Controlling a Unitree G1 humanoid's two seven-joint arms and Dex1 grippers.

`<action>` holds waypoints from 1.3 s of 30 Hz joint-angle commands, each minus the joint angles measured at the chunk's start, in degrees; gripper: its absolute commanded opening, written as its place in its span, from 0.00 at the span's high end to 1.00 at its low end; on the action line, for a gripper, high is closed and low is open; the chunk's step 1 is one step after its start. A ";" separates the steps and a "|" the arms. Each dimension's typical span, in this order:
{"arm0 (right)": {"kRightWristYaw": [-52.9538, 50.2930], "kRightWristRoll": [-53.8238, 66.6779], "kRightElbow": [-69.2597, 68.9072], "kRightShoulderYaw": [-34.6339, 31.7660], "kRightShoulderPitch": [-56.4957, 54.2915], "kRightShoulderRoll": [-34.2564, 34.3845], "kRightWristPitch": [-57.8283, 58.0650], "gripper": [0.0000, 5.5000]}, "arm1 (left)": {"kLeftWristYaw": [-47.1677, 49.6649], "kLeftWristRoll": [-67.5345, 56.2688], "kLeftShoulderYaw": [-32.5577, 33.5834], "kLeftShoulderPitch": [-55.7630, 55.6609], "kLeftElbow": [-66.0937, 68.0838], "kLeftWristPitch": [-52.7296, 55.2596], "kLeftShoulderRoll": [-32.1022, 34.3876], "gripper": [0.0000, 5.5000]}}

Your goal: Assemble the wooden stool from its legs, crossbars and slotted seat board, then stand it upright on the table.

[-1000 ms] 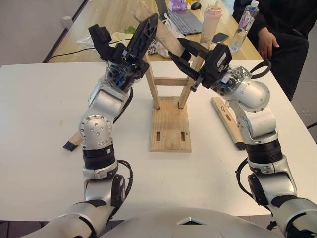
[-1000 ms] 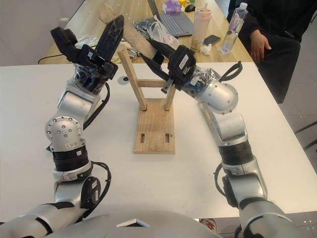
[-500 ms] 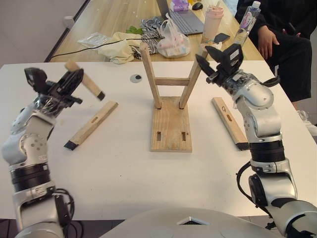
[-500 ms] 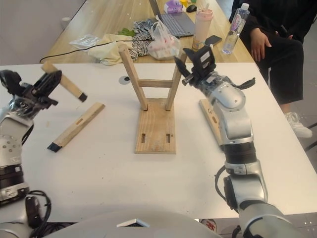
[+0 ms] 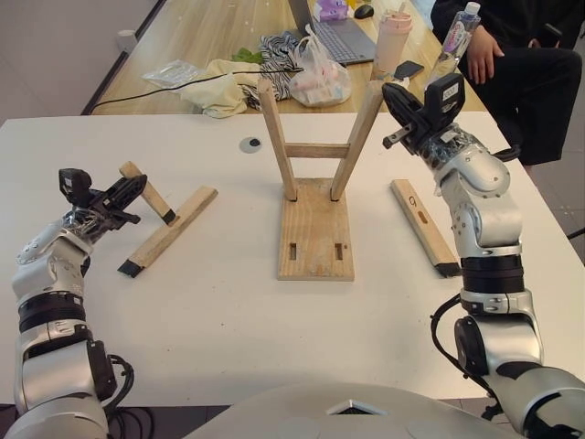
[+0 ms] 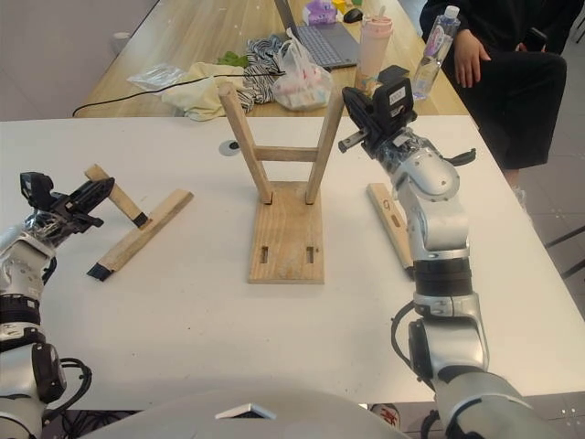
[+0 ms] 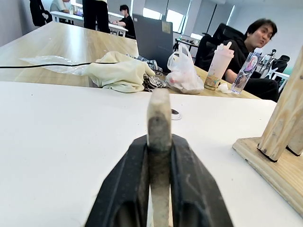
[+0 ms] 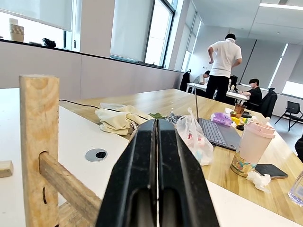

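Observation:
The slotted seat board (image 5: 315, 247) lies flat mid-table. Two legs (image 5: 277, 137) joined by a crossbar (image 5: 315, 151) stand up from its far end. My left gripper (image 5: 128, 192) is low over the table at the far left, shut on a short wooden bar (image 7: 158, 118) with a dark tip. A long loose leg (image 5: 174, 227) lies just beside that bar. My right gripper (image 5: 393, 96) hangs shut and empty, close by the top of the right standing leg (image 5: 361, 128). Another loose leg (image 5: 420, 224) lies to the right of the board.
A round cable grommet (image 5: 249, 144) sits in the white table behind the stool. Beyond it a wooden desk holds a laptop (image 5: 334, 32), bags (image 5: 315, 78), a cup (image 5: 390, 41) and a bottle (image 5: 454, 37).
My left arm swung from above the stool frame down to the table's left, still holding the short bar. My right gripper drew back from the right leg's top and went from open to shut.

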 commanded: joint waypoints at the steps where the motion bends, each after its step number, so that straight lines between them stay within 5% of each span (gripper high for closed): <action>1: 0.45 -1.00 0.78 0.44 0.29 -0.42 -0.22 1.00 | 0.19 2.65 -1.04 1.48 2.25 -1.12 -0.65 0.93; 39: 1.31 -2.36 6.19 -0.42 -1.46 -0.41 -3.63 1.00 | -2.11 -0.29 0.28 4.47 -6.84 -4.06 -4.28 0.93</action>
